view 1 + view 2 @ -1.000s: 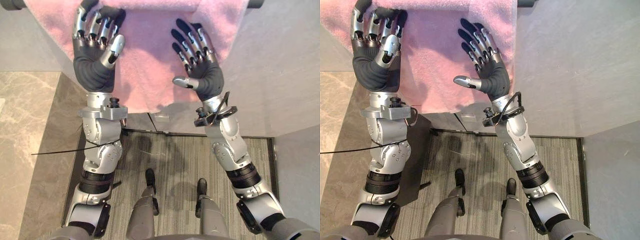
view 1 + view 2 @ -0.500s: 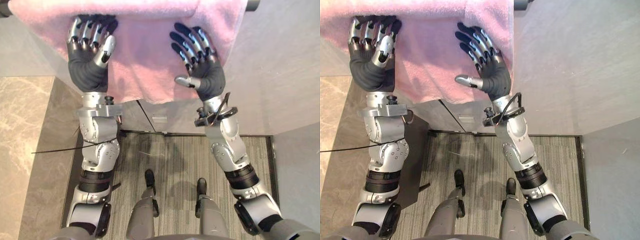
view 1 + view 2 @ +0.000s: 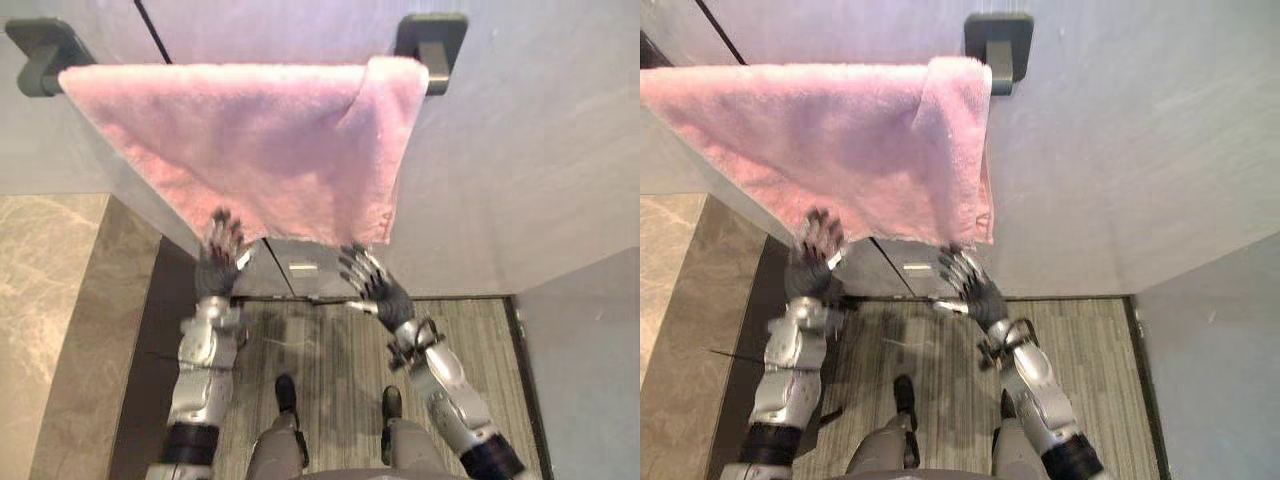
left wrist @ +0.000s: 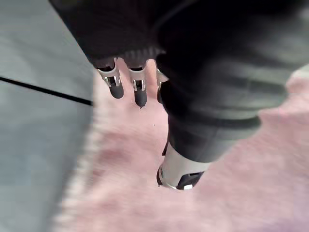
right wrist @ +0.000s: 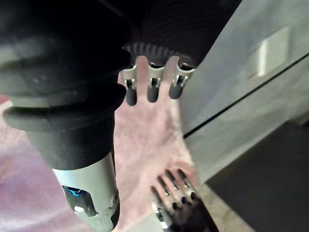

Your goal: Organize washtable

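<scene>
pink towel (image 3: pixel 270 150) slung by the wall bracket (image 3: pixel 430 42), hanging just above both hands, left hand (image 3: pixel 218 265) spread flat at its bottom edge, right hand (image 3: pixel 372 287) spread too, holding nothing

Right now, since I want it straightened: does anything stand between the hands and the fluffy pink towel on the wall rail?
Nothing visible does. The open left hand and open right hand are at the lower hem of the fluffy pink towel.

The fluffy pink towel (image 3: pixel 260 150) hangs spread over the dark wall rail (image 3: pixel 433 62), its right edge folded.
</scene>
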